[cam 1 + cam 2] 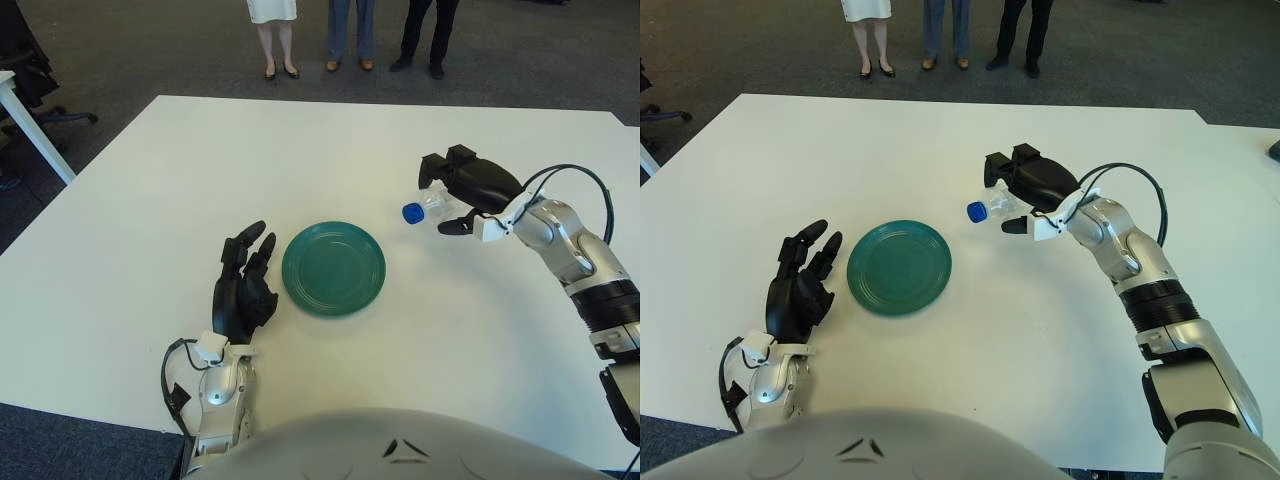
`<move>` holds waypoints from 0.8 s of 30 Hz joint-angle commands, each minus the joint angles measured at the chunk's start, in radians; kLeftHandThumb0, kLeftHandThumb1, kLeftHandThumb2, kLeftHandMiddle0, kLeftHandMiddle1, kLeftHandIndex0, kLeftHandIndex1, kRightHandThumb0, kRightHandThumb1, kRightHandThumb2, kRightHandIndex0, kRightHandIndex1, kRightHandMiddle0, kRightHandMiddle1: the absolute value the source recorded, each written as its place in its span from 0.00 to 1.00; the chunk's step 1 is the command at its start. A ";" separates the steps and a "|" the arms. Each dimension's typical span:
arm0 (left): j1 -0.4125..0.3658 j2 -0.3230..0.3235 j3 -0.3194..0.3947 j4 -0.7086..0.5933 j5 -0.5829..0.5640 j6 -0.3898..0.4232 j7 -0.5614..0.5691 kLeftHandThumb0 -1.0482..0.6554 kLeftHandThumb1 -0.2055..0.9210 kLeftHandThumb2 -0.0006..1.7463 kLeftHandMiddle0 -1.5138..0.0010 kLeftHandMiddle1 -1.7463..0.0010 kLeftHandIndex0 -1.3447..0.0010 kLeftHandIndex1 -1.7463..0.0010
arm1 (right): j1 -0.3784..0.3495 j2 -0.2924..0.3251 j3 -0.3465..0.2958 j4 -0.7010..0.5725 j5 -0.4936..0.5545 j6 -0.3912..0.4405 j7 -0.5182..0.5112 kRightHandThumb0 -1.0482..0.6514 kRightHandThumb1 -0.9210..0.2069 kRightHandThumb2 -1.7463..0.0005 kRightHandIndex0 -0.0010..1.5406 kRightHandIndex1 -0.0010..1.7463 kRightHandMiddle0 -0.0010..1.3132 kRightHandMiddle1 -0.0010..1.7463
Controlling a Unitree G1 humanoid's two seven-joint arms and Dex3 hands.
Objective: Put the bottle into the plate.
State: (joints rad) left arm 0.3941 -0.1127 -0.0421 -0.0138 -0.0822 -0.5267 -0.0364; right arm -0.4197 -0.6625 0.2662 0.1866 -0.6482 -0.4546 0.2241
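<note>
White table, bottle beside plate

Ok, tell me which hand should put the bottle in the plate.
The right hand. It already grips the bottle, cap toward the plate, off the plate's right side. The left hand shows open beside the plate's left edge and holds nothing.

**Surroundings: non-task items observed**

A large white table fills most of the view. Beyond its far edge lies dark grey carpet. Three people stand there side by side, visible only from the legs down. At far left, a white table leg stands beside an office chair base.
</note>
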 commanded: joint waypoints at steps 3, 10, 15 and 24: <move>-0.015 0.003 0.005 -0.007 0.009 0.019 0.009 0.15 1.00 0.55 0.60 0.98 0.85 0.47 | -0.034 0.048 0.033 -0.060 -0.029 0.023 0.020 0.34 0.52 0.26 0.79 1.00 0.46 1.00; -0.021 0.000 0.008 -0.015 0.013 0.042 0.015 0.16 1.00 0.55 0.59 0.98 0.83 0.46 | -0.040 0.079 0.061 -0.118 -0.050 0.031 0.043 0.34 0.52 0.26 0.79 1.00 0.46 1.00; -0.026 0.000 0.010 -0.015 0.018 0.052 0.021 0.17 1.00 0.54 0.59 0.98 0.83 0.47 | -0.043 0.087 0.068 -0.130 -0.044 0.022 0.053 0.34 0.52 0.26 0.80 1.00 0.45 1.00; -0.040 0.001 0.028 -0.014 0.043 0.077 0.054 0.18 1.00 0.55 0.61 0.99 0.85 0.48 | -0.064 0.131 0.129 -0.160 -0.031 -0.009 0.104 0.34 0.52 0.26 0.79 1.00 0.45 1.00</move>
State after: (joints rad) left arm 0.3649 -0.1150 -0.0226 -0.0228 -0.0542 -0.4645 0.0014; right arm -0.4620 -0.5488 0.3750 0.0501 -0.6853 -0.4501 0.3029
